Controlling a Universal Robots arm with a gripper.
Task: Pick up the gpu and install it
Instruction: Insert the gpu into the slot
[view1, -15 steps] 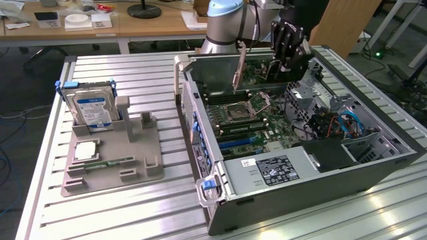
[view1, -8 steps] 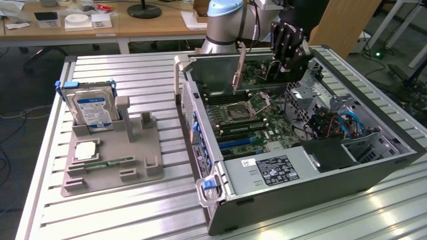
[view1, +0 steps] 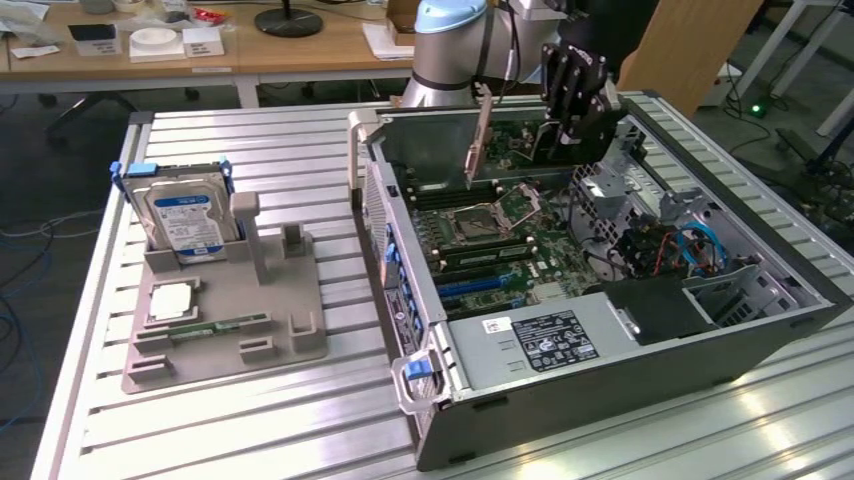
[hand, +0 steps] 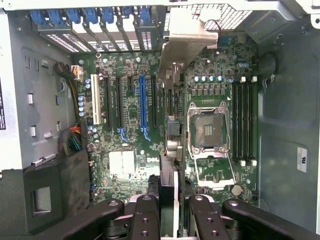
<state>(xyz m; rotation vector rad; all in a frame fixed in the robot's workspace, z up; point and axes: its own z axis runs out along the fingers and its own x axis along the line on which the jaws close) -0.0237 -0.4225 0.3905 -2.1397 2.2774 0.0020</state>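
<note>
Near the worktop's (view1: 240, 420) left edge, a grey holder (view1: 234, 320) carrying a hard drive (view1: 187, 222) is seen. Beside it the open computer case (view1: 627, 385) is laid. Over its far end, the gpu (hand: 186, 42) is clamped edge-on by the gripper (hand: 172, 212), above the motherboard (hand: 125, 115).

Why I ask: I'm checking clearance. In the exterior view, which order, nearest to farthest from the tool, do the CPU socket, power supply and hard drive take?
1. CPU socket: inside the case, below the tool, which holds the gpu.
2. Power supply: case's near end.
3. Hard drive: on the grey stand, exterior view's left.
</note>
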